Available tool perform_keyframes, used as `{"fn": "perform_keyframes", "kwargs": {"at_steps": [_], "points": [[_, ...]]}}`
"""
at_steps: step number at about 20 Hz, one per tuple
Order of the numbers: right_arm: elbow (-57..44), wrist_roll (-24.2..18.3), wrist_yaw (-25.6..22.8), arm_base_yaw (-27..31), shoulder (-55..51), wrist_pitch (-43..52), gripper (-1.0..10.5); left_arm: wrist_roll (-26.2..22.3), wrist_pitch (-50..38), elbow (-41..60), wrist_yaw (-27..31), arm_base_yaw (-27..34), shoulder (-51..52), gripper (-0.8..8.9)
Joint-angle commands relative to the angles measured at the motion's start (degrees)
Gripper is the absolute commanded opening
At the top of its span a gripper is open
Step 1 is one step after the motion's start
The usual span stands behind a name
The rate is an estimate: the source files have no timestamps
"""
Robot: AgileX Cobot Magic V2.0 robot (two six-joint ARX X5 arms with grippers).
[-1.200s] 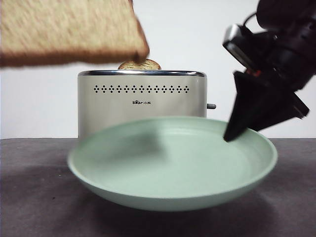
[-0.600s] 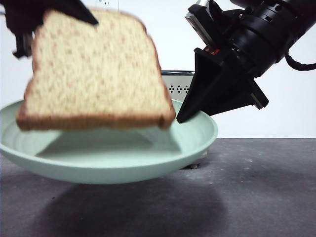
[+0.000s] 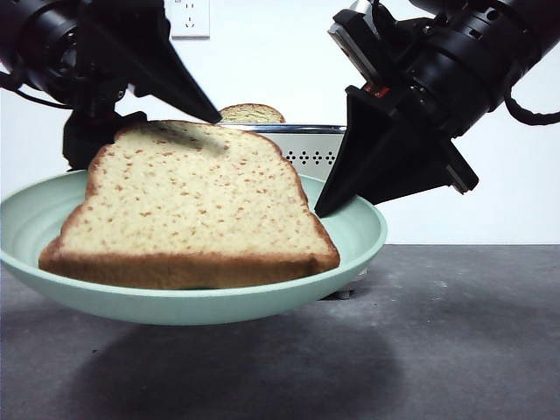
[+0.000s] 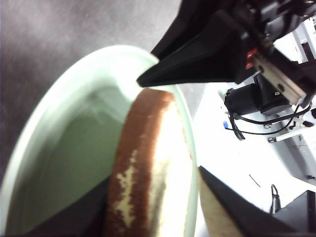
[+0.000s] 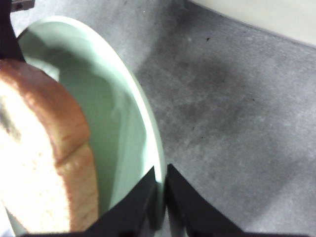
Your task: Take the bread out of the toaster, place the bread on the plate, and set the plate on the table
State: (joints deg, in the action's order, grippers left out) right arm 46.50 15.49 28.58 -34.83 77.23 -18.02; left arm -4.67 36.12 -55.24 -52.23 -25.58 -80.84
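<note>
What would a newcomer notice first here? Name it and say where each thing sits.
The bread, a big speckled slice, lies in the mint-green plate, which hangs above the table with its shadow beneath. The right gripper pinches the plate's rim, while the left gripper straddles the slice's crust end. Behind, the toaster shows a second slice poking up.

Open table (image 3: 472, 332) lies right of the lifted plate (image 3: 350, 254); the toaster (image 3: 306, 144) blocks passage behind it.
</note>
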Motion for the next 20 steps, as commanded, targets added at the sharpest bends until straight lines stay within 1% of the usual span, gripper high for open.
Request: {"fn": "perform_keyframes", "kwargs": {"at_steps": [1, 2, 8, 12, 13, 16, 18, 20], "points": [[0.8, 0.7, 0.5, -0.5, 0.5, 0.7, 0.0, -0.5, -1.2, -1.0, 0.3, -0.8, -0.7, 2.63], [0.8, 0.6, 0.5, -0.5, 0.5, 0.3, 0.0, -0.6, -1.2, -1.5, 1.6, -1.1, -0.7, 2.63], [0.8, 0.4, 0.3, -0.5, 0.6, -0.7, 0.0, -0.9, -1.1, -4.3, 13.9, -6.1, 1.0, 2.63], [0.8, 0.3, -0.2, -0.4, 0.6, -0.7, 0.0, -2.3, -1.4, -4.5, 25.5, -10.8, 2.5, 2.63], [0.8, 0.3, -0.2, -0.4, 0.6, -0.6, 0.0, -2.6, -1.4, -4.5, 27.6, -11.7, 2.7, 2.63], [0.8, 0.3, -0.9, -0.4, 0.6, -0.7, 0.0, -3.7, -1.4, -4.9, 36.5, -13.9, 4.1, 2.63], [0.8, 0.2, -1.8, -0.4, 0.7, -0.7, 0.0, -3.9, -1.8, -5.3, 40.0, -14.7, 5.8, 2.63], [0.8, 0.2, -1.8, -0.4, 0.7, -0.7, 0.0, -4.0, -1.9, -5.3, 41.7, -15.0, 7.7, 2.63]]}}
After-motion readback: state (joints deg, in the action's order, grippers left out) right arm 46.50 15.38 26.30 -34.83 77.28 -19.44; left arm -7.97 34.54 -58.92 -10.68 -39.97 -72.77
